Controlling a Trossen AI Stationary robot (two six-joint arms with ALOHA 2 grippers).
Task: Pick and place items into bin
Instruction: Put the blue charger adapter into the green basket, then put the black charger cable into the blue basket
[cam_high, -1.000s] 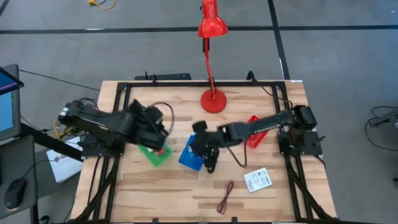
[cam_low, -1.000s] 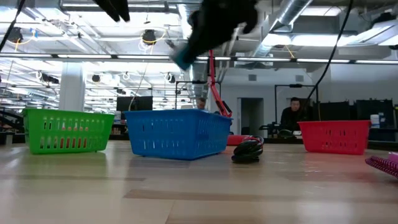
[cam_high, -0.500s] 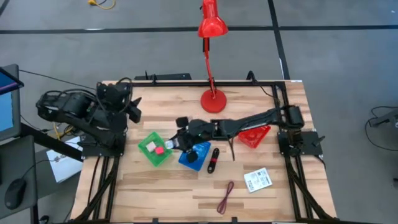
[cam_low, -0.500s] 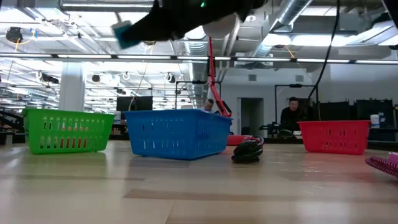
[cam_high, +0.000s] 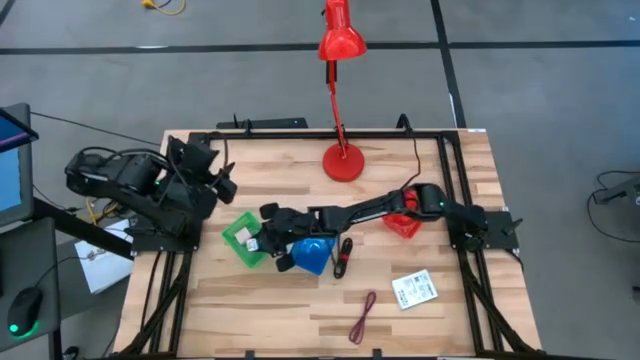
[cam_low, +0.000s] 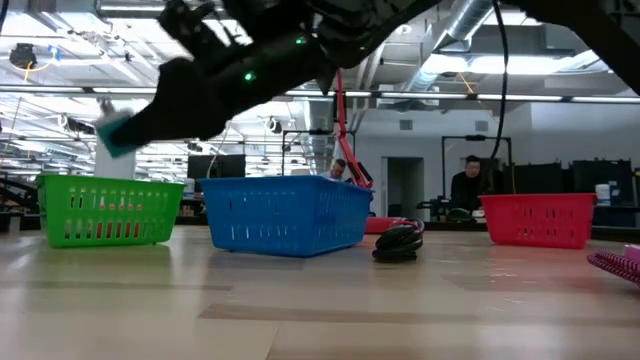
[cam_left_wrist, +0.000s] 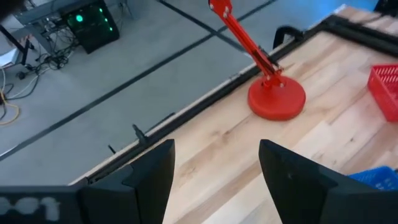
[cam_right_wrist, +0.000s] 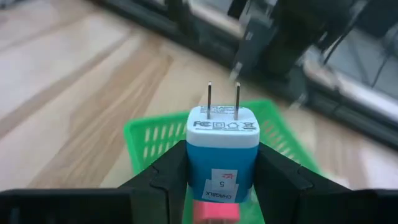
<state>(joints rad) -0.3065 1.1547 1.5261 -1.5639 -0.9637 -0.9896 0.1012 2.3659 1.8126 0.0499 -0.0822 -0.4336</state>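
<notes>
The right gripper (cam_right_wrist: 221, 180) is squeezing a small blue and white plug charger (cam_right_wrist: 222, 152) between its two dark fingers (cam_right_wrist: 165, 177). The two metal prongs point away from the wrist. The gripper is up in the air, just over the green bin (cam_high: 243, 240), which sits on the left half of the tabletop (cam_high: 440, 325). Something pink or red (cam_right_wrist: 216, 213) shows low in the green bin, under the charger.

Right next to the green bin is a blue bin (cam_high: 312, 254), near the middle of the tabletop. A black-and-red bundle of cable lies just beside the blue bin. A red bin (cam_high: 403, 224) sits closer to the right edge. A dark red cord (cam_high: 362, 317) and a white packet (cam_high: 414, 289) lie near the front edge.

The left gripper (cam_left_wrist: 216, 163) has its fingers spread apart and holds nothing. It waits over the left edge of the tabletop. A red lamp (cam_high: 343, 160) stands by the back edge.
</notes>
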